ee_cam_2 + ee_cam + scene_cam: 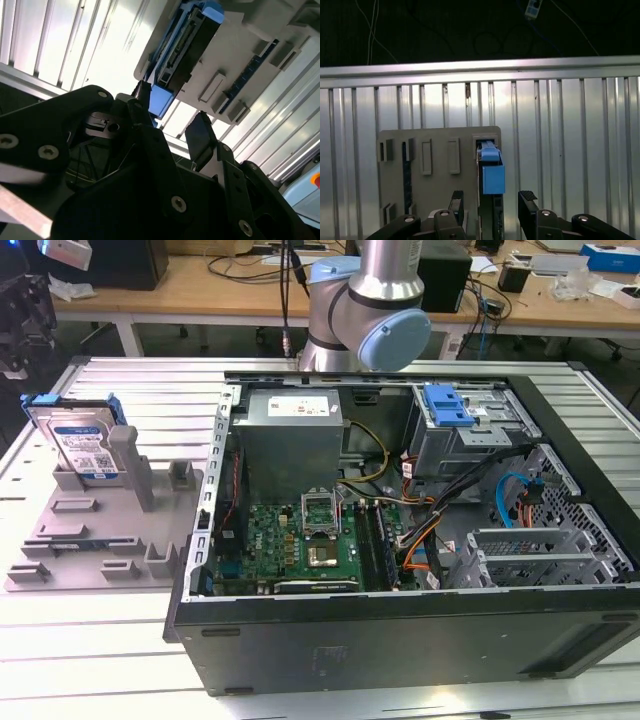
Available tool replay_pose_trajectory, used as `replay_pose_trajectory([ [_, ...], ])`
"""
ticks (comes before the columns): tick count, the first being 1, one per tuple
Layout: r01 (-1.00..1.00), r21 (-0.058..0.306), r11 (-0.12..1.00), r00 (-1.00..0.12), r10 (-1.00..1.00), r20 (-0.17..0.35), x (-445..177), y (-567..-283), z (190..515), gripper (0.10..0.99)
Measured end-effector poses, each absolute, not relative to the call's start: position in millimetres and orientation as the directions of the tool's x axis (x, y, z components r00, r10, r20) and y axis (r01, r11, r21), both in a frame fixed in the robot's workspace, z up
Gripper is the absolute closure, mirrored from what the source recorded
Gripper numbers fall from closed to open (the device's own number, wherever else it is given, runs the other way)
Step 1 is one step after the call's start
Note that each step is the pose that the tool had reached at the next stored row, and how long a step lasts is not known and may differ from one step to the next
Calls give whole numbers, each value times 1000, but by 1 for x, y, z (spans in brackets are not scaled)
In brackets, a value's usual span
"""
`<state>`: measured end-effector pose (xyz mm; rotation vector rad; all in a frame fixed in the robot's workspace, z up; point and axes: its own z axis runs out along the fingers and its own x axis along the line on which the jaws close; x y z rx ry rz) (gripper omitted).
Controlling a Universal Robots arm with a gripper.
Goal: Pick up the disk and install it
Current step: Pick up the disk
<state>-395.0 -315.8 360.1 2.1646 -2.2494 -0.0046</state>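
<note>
Hovering above the slatted aluminium table (pixel 90 660), the black two-fingered gripper (pixel 491 194) is holding nothing: in both wrist views its jaws are standing apart with open air between them, and the two fingers (pixel 527 197) are not touching anything. The silver-black rectangular hard disk (pixel 78 445), clipped in its blue plastic carrier frame, is standing upright in a slot of the flat grey plastic fixture (pixel 100 540), and in the exterior view that fixture is lying at about nine o'clock from the open black computer case (pixel 400 640), just beside its wall. In the first wrist view the disk is showing edge-on, its blue end lining up with the gap between the jaws, while the second wrist view is showing the disk (pixel 187 47) apart from the gripper (pixel 171 101) and resting on the same fixture (pixel 250 50). By my reading the task is barely getting under way: the disk is not yet being gripped or lifted, and the installing is wholly left. Inside the case, a metal drive cage (pixel 480 440) with a blue plastic latch (pixel 447 405) is sitting at about one o'clock from the green motherboard (pixel 300 545). Counting: one disk, one fixture, one case, one drive cage, one silver-and-blue robot arm (pixel 378 295), and one gripper with two fingers.
</note>
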Motion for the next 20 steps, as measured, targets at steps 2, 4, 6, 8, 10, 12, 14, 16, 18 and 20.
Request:
replay_pose_trajectory([
  [2, -999, 16, 39, -39, -999, 12, -395, -316, 359, 529],
  [4, -999, 16, 39, -39, -999, 12, -395, -315, 355, 529],
  [6, -999, 16, 39, -38, -999, 12, -395, -314, 354, 529],
  [8, -999, 16, 39, -39, -999, 12, -396, -314, 352, 529],
  [10, -999, 16, 39, -39, -999, 12, -397, -313, 351, 529],
  [12, -999, 16, 39, -38, -999, 12, -400, -312, 348, 529],
  [14, -999, 16, 39, -38, -999, 12, -400, -312, 347, 529],
  [16, -999, 16, 39, -38, -999, 12, -401, -312, 345, 529],
  [18, -999, 16, 39, -38, -999, 12, -401, -312, 342, 529],
  [20, -999, 16, 39, -38, -999, 12, -401, -312, 340, 529],
])
